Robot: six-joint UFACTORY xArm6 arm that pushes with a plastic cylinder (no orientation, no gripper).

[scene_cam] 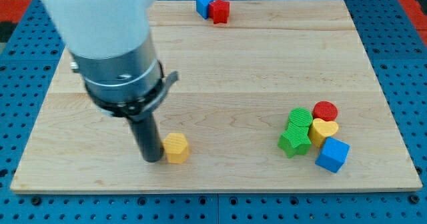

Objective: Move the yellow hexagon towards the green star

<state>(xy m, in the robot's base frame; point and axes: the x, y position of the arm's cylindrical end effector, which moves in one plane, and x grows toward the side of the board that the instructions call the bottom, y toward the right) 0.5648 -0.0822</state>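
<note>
The yellow hexagon (176, 147) lies on the wooden board (220, 71) at the lower left of centre. My tip (153, 159) rests on the board right against the hexagon's left side. The green star (293, 143) lies far to the view's right, at the left edge of a cluster of blocks. The arm's white and grey body covers the board's upper left.
Around the green star: a green block (300, 119) above it, a red cylinder (325, 111), a yellow heart (325, 129) and a blue cube (332, 155). A blue block (204, 5) and a red block (219, 11) sit at the board's top edge.
</note>
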